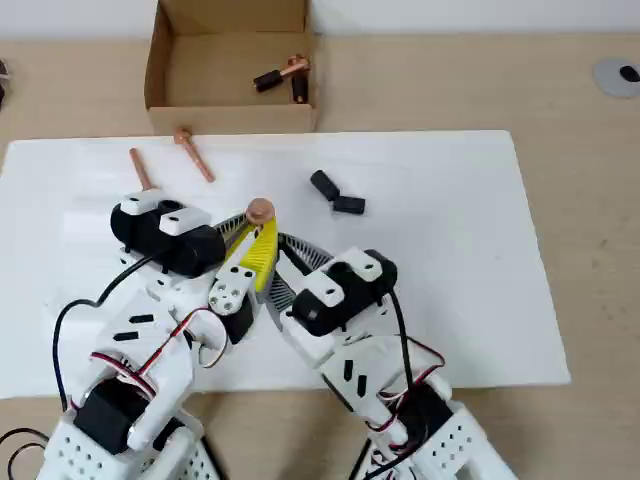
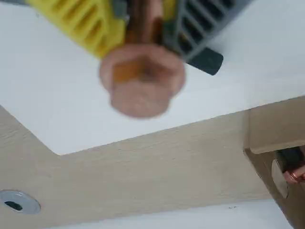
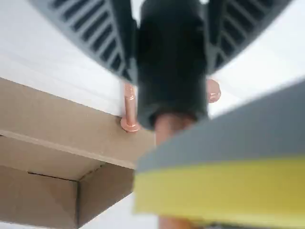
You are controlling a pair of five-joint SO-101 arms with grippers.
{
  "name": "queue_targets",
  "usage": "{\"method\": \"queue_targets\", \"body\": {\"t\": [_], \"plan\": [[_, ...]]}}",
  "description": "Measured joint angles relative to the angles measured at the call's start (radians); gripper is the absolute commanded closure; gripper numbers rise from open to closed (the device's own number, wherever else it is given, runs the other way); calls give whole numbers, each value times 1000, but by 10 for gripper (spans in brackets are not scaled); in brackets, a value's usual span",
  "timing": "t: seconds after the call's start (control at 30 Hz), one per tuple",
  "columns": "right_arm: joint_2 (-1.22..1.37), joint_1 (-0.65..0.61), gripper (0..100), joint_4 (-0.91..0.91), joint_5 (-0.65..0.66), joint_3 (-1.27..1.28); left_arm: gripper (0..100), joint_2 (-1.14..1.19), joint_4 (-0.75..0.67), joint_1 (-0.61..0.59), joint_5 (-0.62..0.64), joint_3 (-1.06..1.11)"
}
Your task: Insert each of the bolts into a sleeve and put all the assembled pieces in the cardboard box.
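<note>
My left gripper, with one yellow and one grey finger, is shut on a copper bolt whose head stands over the white mat. My right gripper is shut on a black sleeve. The bolt's shaft meets the sleeve's open end and seems partly inside it. Two loose bolts lie on the mat near the cardboard box. Two loose sleeves lie right of the grippers. Two assembled pieces lie in the box.
The white mat covers most of the wooden table. A grey disc is set into the table at the far right. The box stands at the mat's far edge, open on top.
</note>
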Motion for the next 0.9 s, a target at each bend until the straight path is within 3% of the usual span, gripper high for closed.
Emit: {"method": "queue_targets", "body": {"t": [0.43, 0.57, 0.9], "plan": [[0, -3, 987, 0, 0, 0, 955, -2, 118, 31, -38, -15], [2, 6, 987, 2, -2, 0, 888, -11, 219, 52, -34, -49], [2, -2, 987, 2, 0, 0, 887, -11, 384, 72, -109, -106]]}}
